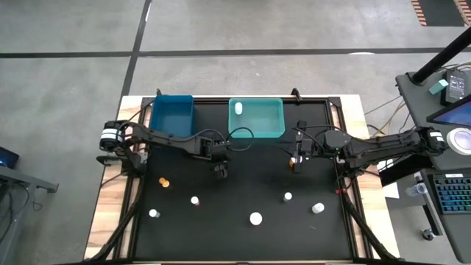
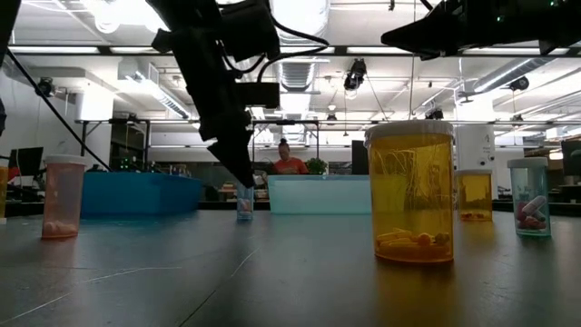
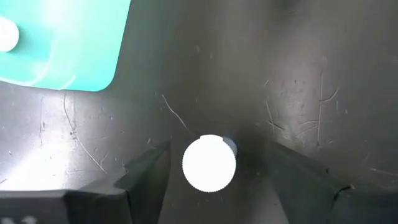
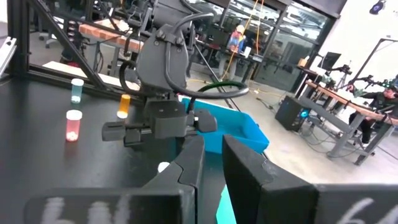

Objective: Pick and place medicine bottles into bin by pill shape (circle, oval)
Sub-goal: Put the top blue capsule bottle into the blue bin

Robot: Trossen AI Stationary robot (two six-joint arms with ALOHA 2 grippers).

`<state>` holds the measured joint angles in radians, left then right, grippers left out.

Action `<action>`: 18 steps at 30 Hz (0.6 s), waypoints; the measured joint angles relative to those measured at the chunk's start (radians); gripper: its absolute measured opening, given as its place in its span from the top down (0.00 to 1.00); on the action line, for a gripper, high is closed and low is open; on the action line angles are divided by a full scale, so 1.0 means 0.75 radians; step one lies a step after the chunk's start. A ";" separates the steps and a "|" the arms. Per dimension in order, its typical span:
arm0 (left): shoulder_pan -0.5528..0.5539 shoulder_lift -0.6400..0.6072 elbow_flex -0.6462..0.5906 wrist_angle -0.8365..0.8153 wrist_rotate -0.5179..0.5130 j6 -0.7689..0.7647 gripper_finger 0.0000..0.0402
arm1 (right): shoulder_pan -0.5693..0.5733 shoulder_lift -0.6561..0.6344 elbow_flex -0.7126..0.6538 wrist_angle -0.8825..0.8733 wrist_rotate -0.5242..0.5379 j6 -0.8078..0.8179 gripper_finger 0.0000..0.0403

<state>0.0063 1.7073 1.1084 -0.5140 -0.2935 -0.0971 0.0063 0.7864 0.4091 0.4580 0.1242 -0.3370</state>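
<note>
1. Broadly, the black surface point(image 1: 243, 235) carried two bins along its far edge and several small bottles scattered over its near half.
2. The blue bin point(image 1: 171, 116) sat far left, and the teal bin point(image 1: 268, 118) stood just beside it on the right, with one white-capped bottle point(image 1: 238, 109) lying inside the teal one.
3. The left arm reached in from the left; its hand point(image 1: 220, 171) hung low near the middle of the surface, in front of the gap between the bins.
4. In the left wrist view its fingers point(image 3: 146, 174) stood wide apart, with a white-capped bottle point(image 3: 209, 163) upright between them and not gripped.
5. The right arm came in from the right; its hand point(image 1: 296, 163) sat in front of the teal bin's right corner, fingers point(image 4: 245, 171) drawn to a narrow gap with nothing between them.
6. Loose bottles stood on the near half: an amber one point(image 1: 164, 182), then white caps at point(image 1: 195, 200), point(image 1: 154, 214), point(image 1: 255, 218), point(image 1: 288, 196) and point(image 1: 317, 209).
</note>
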 joint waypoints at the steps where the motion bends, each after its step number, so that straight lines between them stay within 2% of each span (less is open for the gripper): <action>1: 0.000 0.000 0.000 0.001 0.000 0.000 0.41 | 0.000 0.000 0.000 0.000 0.000 -0.001 0.88; 18: 0.001 0.000 -0.004 -0.003 0.007 0.000 0.73 | 0.000 0.000 0.000 -0.001 0.009 -0.015 0.88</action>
<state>0.0071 1.7073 1.1057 -0.5164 -0.2882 -0.0971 0.0063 0.7864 0.4091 0.4576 0.1310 -0.3480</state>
